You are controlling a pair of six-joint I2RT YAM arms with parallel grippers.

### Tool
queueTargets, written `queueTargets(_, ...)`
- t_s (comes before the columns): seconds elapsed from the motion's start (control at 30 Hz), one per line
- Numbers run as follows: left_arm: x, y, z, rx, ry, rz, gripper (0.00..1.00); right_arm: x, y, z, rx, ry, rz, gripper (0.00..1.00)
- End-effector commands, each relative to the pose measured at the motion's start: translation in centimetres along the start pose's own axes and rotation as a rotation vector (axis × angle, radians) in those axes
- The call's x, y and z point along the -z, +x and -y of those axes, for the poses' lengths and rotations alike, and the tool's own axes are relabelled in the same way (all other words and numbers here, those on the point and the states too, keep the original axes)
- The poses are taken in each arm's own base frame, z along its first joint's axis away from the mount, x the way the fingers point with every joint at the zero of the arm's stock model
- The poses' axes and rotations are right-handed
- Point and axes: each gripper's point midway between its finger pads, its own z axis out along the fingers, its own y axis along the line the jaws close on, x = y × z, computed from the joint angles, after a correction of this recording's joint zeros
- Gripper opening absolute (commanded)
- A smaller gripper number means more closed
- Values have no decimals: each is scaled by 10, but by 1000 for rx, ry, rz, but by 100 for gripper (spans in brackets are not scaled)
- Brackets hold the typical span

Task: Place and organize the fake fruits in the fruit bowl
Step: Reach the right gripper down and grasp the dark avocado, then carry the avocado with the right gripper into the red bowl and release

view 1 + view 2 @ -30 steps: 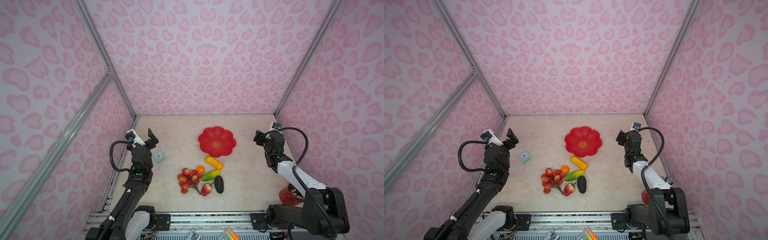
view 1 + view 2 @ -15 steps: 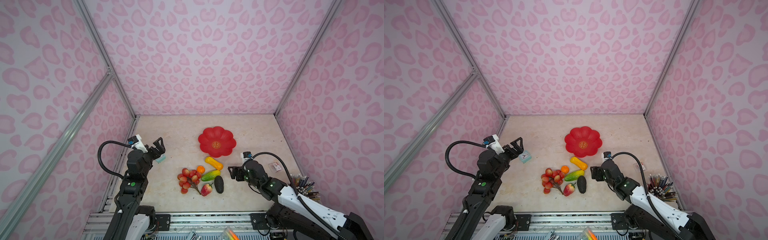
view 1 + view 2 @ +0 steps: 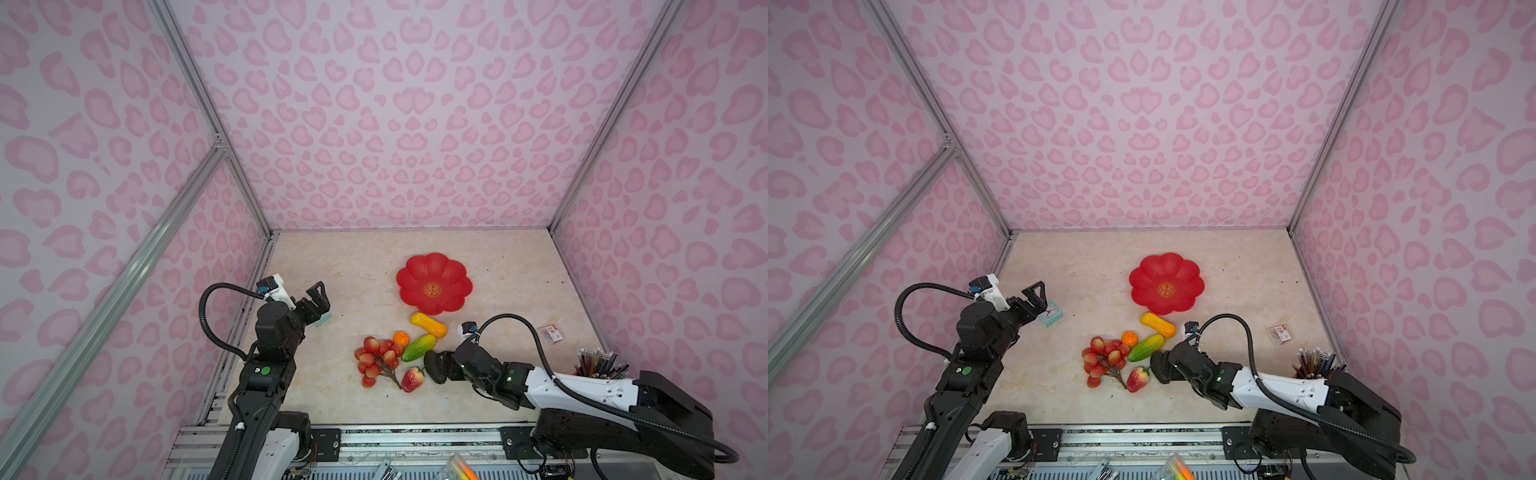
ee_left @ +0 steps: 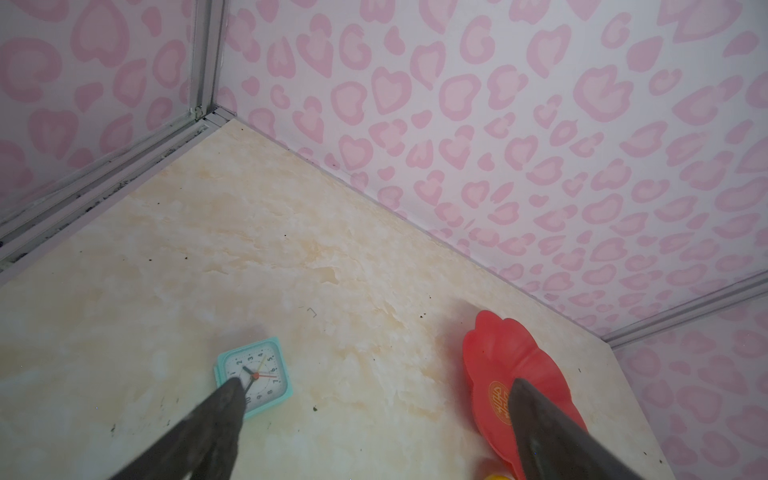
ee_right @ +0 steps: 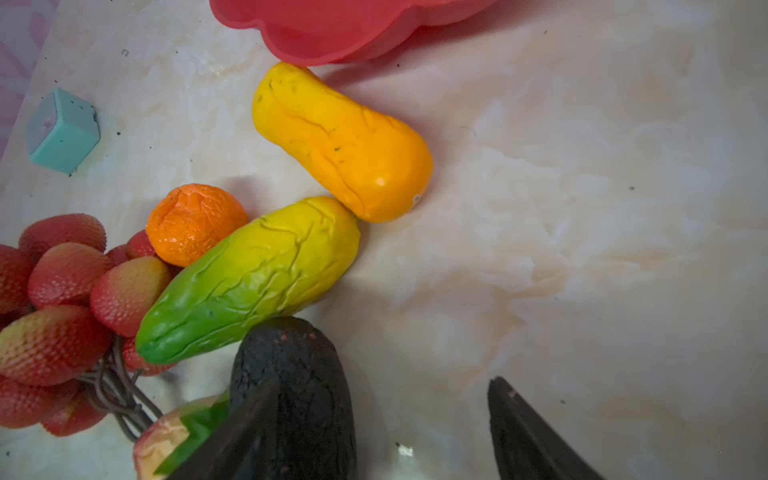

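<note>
Fake fruits [image 3: 390, 356] have barely budged in the last second. All six are still clumped on the tabletop [image 3: 519, 291] on the near side of the fruit bowl [image 3: 415, 276], and the bowl is still empty. What changed most is the arms.

The right hand [image 5: 382, 386] was parked up high near the right wall a second ago. Now it has swung down low and come in at the avocado [image 3: 434, 365], the fruit at the right end of the clump. In the right wrist view its jaws stand apart. One finger [image 5: 245, 424] sits in front of the avocado's skin, and the other is off to the side with bare tabletop between it and the fruit. So it's open with nothing gripped yet, and it looks like it's just lining up.

The left hand [image 3: 321, 299] also came back a little and down. It's spread wide and empty, hovering by the little teal clock [image 3: 1050, 312], which isn't a fruit.

For the task, that means nothing is placed so far, and the avocado looks like the first pick. It's crowded in there:
- The green-yellow oblong [image 5: 249, 278] touches the avocado's tip and the tangerine [image 5: 195, 222].
- The strawberry-like one [image 3: 1138, 379] is right beside the avocado.
- The grape bunch [image 3: 372, 359] is just past that.
- The yellow-orange oblong [image 5: 340, 141] lies just beside the bowl's rim.

If the hand closes off-centre, it could shove the avocado into its neighbours.
</note>
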Motion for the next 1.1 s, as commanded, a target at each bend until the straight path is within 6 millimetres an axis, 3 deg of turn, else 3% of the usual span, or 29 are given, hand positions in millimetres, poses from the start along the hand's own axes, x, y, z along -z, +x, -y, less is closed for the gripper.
queueTargets(0.0, 3, -4, -6, -23, -34, 18, 98, -10, 4, -15, -11, -5, -5, 77)
queueTargets(0.2, 6, -3, -9, -37, -52, 23, 98, -18, 12, -35, 76, 40, -33, 76)
queueTargets(0.63, 8, -4, -12, -44, -69, 33, 97, -18, 16, -37, 72, 67, -64, 76)
queueTargets(0.9, 10, -5, -13, -45, -74, 37, 97, -22, 23, -37, 80, 88, -97, 66)
queueTargets(1.07, 10, -5, -13, -43, -78, 39, 97, -26, 32, -39, 92, 93, -139, 55)
